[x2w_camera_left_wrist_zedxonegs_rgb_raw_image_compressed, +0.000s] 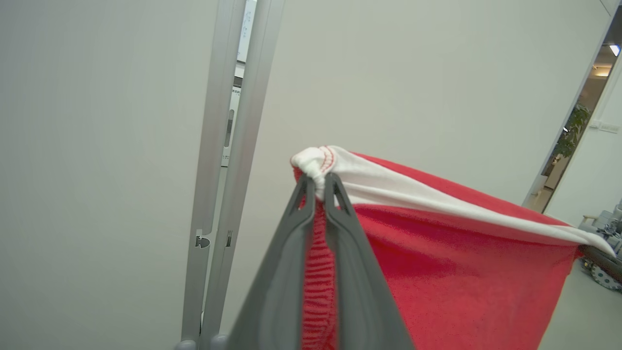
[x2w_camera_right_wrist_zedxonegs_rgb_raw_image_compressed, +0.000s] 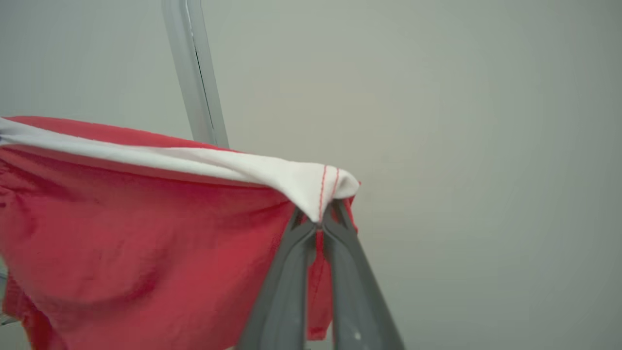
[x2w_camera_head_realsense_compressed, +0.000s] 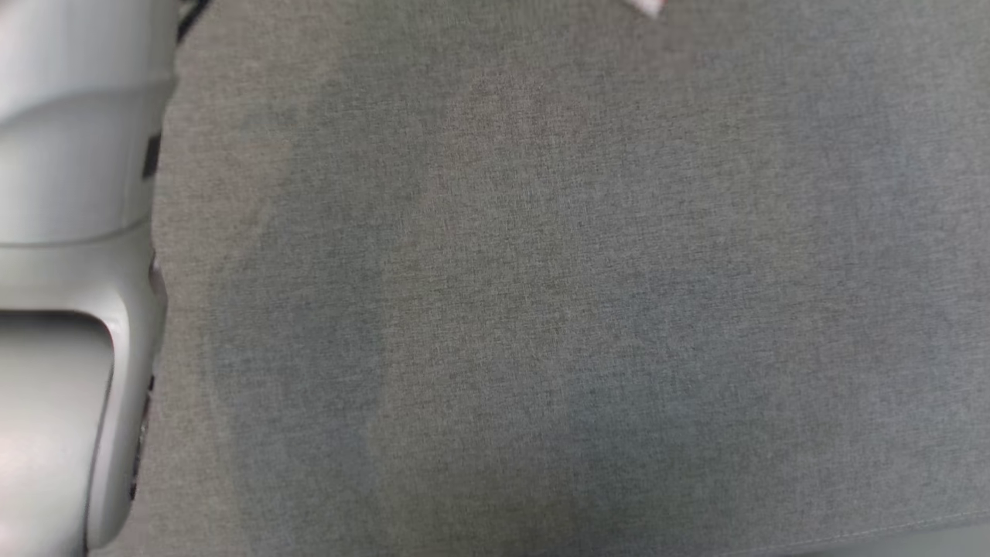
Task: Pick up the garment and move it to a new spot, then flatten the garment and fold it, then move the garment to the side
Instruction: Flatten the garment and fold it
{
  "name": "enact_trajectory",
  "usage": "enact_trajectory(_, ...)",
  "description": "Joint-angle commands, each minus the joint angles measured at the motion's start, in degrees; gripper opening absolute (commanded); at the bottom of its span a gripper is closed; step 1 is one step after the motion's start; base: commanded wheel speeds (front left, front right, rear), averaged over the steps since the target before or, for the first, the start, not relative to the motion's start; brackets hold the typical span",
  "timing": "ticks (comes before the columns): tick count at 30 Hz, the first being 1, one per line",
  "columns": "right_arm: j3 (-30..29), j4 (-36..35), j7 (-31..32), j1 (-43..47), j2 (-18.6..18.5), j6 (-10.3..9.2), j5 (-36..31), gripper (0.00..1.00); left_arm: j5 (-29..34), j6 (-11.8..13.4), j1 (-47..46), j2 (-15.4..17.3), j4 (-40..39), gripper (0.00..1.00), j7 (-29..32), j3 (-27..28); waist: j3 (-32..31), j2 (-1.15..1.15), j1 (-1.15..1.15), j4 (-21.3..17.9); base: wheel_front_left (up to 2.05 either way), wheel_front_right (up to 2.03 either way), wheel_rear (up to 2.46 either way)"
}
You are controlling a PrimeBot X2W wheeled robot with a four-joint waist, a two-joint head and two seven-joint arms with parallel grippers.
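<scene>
With the left claw [x2w_camera_left_wrist_zedxonegs_rgb_raw_image_compressed: 318, 187] clamped on one top corner of the garment [x2w_camera_left_wrist_zedxonegs_rgb_raw_image_compressed: 461, 272] and the right claw [x2w_camera_right_wrist_zedxonegs_rgb_raw_image_compressed: 318, 218] on the other, it hangs taut between them, so pick-up seems done; setting down, flattening, folding and moving aside remain

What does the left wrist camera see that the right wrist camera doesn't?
Left wrist view: the left gripper pinching one corner of the red garment, plus an open doorway with a plant and a ceiling light at the far right.
Right wrist view: the right gripper pinching another corner.
Both: the garment hanging with its white band along the top, a pale wall and a metal post.
</scene>
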Motion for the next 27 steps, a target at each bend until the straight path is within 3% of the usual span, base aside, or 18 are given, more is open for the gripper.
enact_trajectory(1, 0.4, 2.1, -1.6, -2.7, 0.3, -0.13, -1.2, 0.00, 2.1, 0.0, -2.8, 0.4, 2.8, 0.00, -2.7, -0.4, 8.7, 0.00, -0.02, -2.3, 0.00, 0.00, 0.00)
enact_trajectory(7, 5.5, 8.8, -7.8, -5.5, 2.3, -0.12, -1.5, 0.00, 3.7, -2.9, -7.2, 0.3, 14.1, 0.00, -9.7, -3.0, 10.9, 0.00, -0.02, -3.5, 0.00, 0.00, 0.00)
enact_trajectory(13, 13.1, 7.9, -17.3, 7.0, 0.5, -0.12, 3.2, 0.00, 3.8, -7.0, 3.1, 1.1, 20.9, 0.00, -15.6, -5.5, 9.9, 0.00, -0.02, -3.4, 0.00, 0.00, 0.00)
enact_trajectory(17, 17.6, 4.5, -21.4, 20.5, -1.3, -0.12, 6.4, 0.00, 2.8, -9.8, 17.0, 2.1, 21.4, 0.00, -18.6, -7.5, 5.2, 0.00, -0.02, -3.2, 0.00, 0.00, 0.00)
enact_trajectory(22, 17.0, -0.9, -22.4, 39.1, -2.7, -0.13, 7.0, 0.00, 1.9, -10.8, 41.1, 4.4, 17.3, 0.00, -20.2, -9.7, -6.1, 0.00, -0.02, -3.0, 0.00, 0.00, 0.00)
enact_trajectory(27, 10.2, -5.7, -22.4, 59.9, 0.3, -0.16, 0.8, 0.00, -2.7, -7.2, 68.8, 6.0, 9.3, 0.00, -20.0, -9.6, -18.1, 0.00, -0.02, -3.4, 0.00, 0.00, 0.00)
